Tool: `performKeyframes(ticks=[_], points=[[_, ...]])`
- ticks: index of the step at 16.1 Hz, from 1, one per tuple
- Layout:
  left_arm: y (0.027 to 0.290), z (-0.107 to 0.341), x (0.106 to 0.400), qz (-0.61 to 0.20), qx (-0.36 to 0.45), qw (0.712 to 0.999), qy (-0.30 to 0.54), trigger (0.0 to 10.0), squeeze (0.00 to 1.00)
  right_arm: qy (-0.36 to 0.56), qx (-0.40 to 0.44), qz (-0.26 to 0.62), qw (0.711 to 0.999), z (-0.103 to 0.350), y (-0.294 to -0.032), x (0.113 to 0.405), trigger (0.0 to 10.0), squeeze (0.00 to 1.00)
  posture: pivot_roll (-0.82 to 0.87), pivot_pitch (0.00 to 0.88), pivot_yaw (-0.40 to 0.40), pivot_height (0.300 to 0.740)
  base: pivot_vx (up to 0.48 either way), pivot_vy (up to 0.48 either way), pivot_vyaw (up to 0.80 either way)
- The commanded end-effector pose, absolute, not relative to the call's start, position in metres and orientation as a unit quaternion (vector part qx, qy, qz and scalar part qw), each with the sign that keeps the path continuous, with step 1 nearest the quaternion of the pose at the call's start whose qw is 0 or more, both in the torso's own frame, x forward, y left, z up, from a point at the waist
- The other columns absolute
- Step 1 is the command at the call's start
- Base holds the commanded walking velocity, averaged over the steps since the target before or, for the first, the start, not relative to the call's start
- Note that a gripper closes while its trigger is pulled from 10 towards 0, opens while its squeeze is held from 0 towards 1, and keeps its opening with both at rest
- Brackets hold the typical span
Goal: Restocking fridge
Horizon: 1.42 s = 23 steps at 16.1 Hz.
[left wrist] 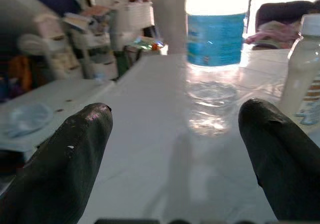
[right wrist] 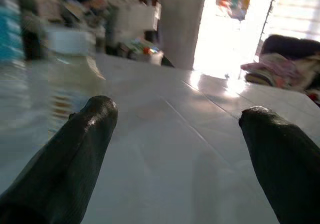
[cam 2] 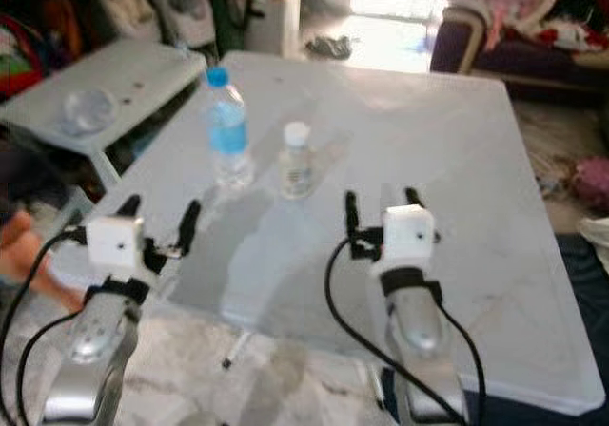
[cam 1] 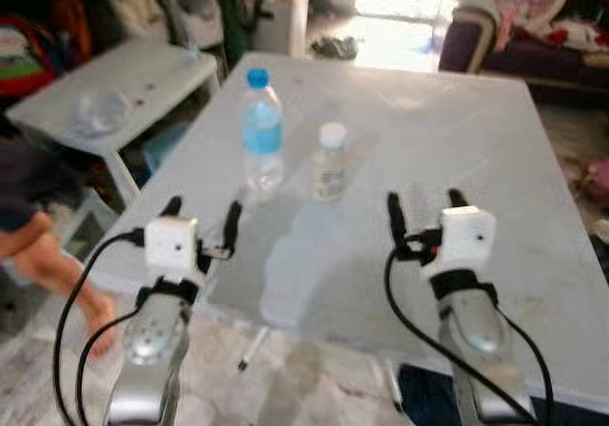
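Over the pale tabletop [cam 1: 495, 160], the left gripper [cam 1: 202, 215] and right gripper [cam 1: 424, 205] are hovering wide open and empty, while ahead the water bottle [cam 1: 261, 131] and smaller white-capped bottle [cam 1: 328, 163], its label blurred, are standing side by side.

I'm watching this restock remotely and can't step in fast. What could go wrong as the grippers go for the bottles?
The water bottle and small white bottle stand upright and close together, so the open left gripper could tip one while closing on the other. Both views are blurred, which may spoil aim.
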State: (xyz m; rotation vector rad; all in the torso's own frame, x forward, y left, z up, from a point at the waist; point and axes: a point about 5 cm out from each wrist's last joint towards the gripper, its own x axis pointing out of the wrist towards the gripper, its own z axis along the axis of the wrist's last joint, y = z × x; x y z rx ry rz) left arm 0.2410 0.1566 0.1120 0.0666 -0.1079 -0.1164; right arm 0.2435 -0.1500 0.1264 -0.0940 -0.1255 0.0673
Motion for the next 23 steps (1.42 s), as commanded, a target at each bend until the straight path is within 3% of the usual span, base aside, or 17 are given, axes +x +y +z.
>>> performKeyframes(ticks=[1,5,7,11,13,17,23], points=[[0.157,0.115,0.241,-0.061,0.035,0.996,-0.057,10.0,0.0,-0.073,-0.05,0.031,0.996,0.133,-0.152,0.246,10.0,0.0,-0.01,0.0,0.023,0.74,0.0,0.0,0.0],[0.158,0.117,0.24,-0.066,0.039,0.995,-0.056,10.0,0.0,-0.08,-0.052,0.032,0.995,0.139,-0.161,0.255,10.0,0.0,-0.01,0.0,0.034,0.74,0.0,0.0,0.0],[0.158,0.12,0.24,-0.071,0.042,0.995,-0.056,10.0,0.0,-0.084,-0.054,0.075,0.992,0.146,-0.163,0.27,10.0,0.0,0.0,0.0,0.048,0.74,0.0,0.0,0.0],[0.161,0.128,0.237,-0.079,0.053,0.994,-0.047,10.0,0.0,-0.093,-0.054,0.145,0.984,0.17,-0.166,0.306,10.0,0.0,0.05,0.085,0.068,0.74,0.0,0.0,0.0],[0.167,0.128,0.23,-0.081,0.066,0.994,-0.035,10.0,0.0,-0.097,-0.06,0.203,0.973,0.184,-0.157,0.325,10.0,0.0,0.08,0.126,0.079,0.74,0.0,0.0,0.0],[0.172,0.133,0.223,-0.075,0.075,0.994,-0.027,10.0,0.0,-0.077,-0.061,0.301,0.949,0.185,-0.134,0.334,10.0,0.0,0.12,0.13,0.079,0.74,0.0,0.0,0.0],[0.177,0.138,0.217,-0.079,0.087,0.993,-0.015,10.0,0.0,-0.089,-0.096,0.308,0.942,0.2,-0.132,0.356,10.0,0.0,0.16,0.151,0.097,0.74,0.0,0.0,0.0]])
